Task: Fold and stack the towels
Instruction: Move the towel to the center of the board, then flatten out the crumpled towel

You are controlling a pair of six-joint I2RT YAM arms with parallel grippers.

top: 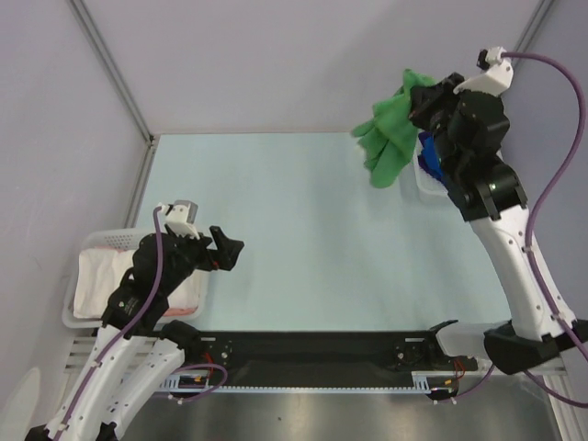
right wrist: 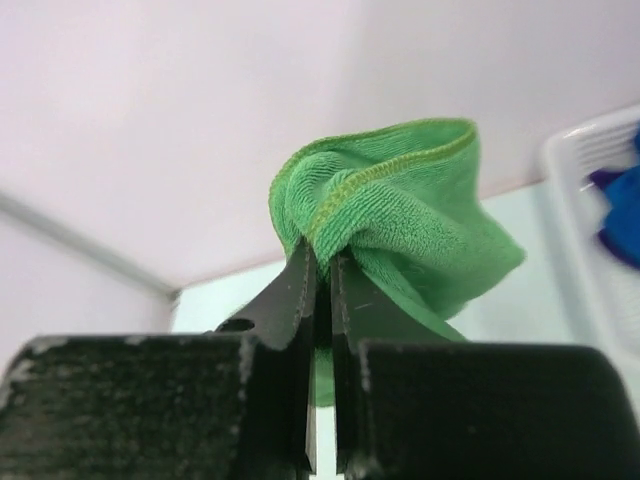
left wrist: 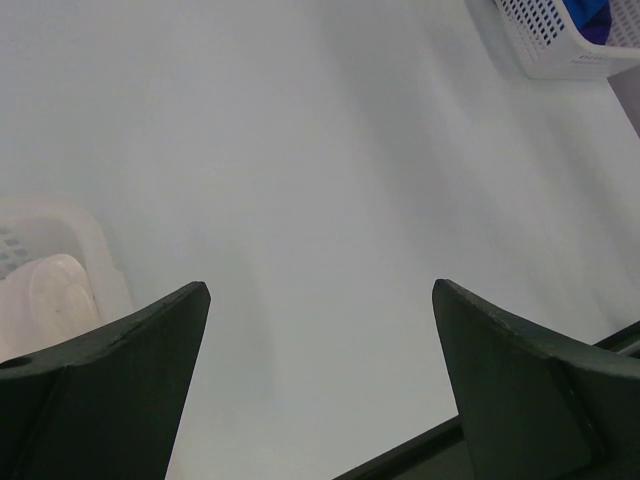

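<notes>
- Green towel (top: 390, 129) pinched in clenched right gripper (right wrist: 322, 262), hanging in air just beside right basket (top: 427, 184), over far-right table (top: 312, 239) corner.
- Step judged: pick-up from basket; no folding yet.
- Next move, likely: carry away from basket toward mid-table, lay flat.
- Left gripper (left wrist: 320, 330) released, idle, well apart from basket.
- Blue cloth (right wrist: 620, 215) left in basket.
- No readable writing or brands.
</notes>
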